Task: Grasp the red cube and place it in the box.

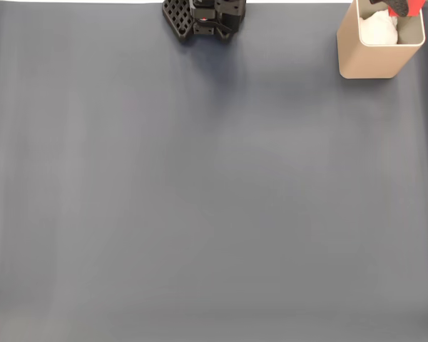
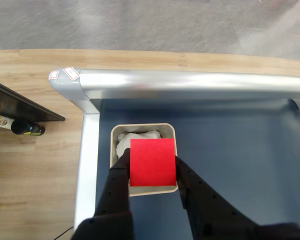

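Red cube (image 2: 152, 162) pinched between the two fingers of the gripper (image 2: 152, 167), one finger pressed on each side face; wrist view looks straight down past it. Directly below the cube lies the open mouth of the box (image 2: 144, 127), near rim showing clear of the cube, so release would likely let the cube fall into the opening. Cube is square-faced, no long axis; its edges sit roughly parallel to the box walls. Fixed view: box (image 1: 367, 60) stands at the far right corner of the grey bench (image 1: 200, 199), a sliver of red (image 1: 406, 6) at its top edge, a second gripper well apart to the left. Count: one red cube, one box, one white paper wad (image 2: 137, 137) inside the box, two grippers
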Robot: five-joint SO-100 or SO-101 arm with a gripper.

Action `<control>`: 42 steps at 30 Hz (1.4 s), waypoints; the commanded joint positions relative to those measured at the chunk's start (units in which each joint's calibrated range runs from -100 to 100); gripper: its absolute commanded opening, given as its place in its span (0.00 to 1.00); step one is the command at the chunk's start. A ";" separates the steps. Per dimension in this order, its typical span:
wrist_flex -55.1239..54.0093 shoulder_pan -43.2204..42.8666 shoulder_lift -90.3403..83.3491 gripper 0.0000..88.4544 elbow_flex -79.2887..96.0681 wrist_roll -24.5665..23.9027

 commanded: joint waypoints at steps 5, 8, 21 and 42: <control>-0.88 -0.26 -0.65 0.02 -0.34 -1.71; -1.04 -0.26 -0.74 0.02 -0.34 -1.81; -1.04 -0.69 -1.09 0.22 0.21 -2.44; -1.78 -0.62 -2.04 0.44 0.57 -2.54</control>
